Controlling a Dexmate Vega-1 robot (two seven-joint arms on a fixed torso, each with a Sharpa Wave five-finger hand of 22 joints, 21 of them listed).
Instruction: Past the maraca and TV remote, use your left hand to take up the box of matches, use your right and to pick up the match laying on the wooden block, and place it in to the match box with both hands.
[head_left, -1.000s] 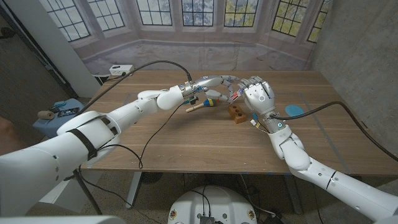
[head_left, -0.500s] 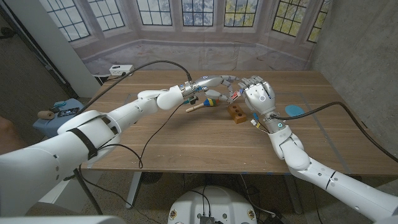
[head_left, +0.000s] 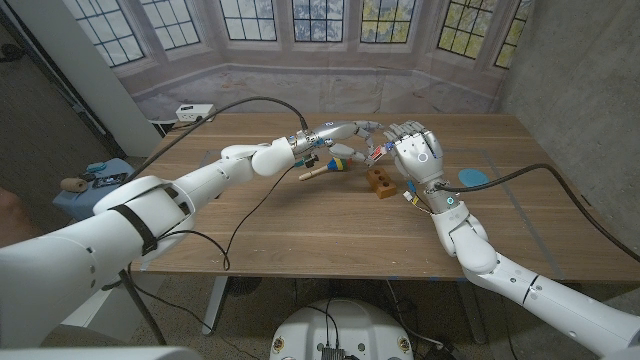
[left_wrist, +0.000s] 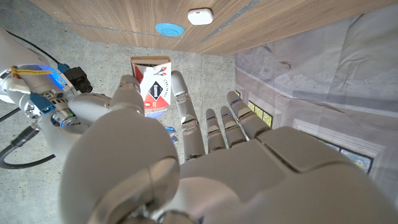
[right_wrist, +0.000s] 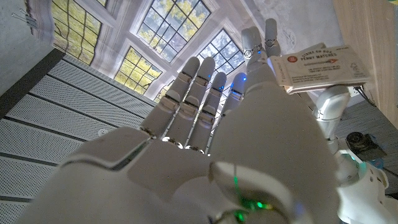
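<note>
Matchbox (left_wrist: 153, 87), a small flat cardboard box with a white, red and black printed label, is pinched between the thumb and fingers of the left hand (head_left: 345, 135), above the table (head_left: 280, 225). That table is a broad slab of brown wood with visible grain. In the right wrist view the box (right_wrist: 320, 67) is seen as a pale rectangle with red printing, just beside the fingertips of the right hand (head_left: 415, 155).

Both hands are made of smooth grey-white plastic with jointed fingers. The left hand is closed on the box, its remaining fingers (left_wrist: 224, 127) extended and slightly apart. The right hand is held upright close to the left, fingers (right_wrist: 199, 93) long, nearly straight and side by side. Whether a match is held in it cannot be told; the fingertips are hidden behind its back.

Below and between the two hands a small brown wooden block (head_left: 380, 181) with round holes lies on the table. Just under the left hand lies a maraca (head_left: 325, 168), with a pale wooden handle and a blue-and-yellow head. Beyond the right hand, well apart, a flat blue disc (head_left: 472, 177) rests on the table.
</note>
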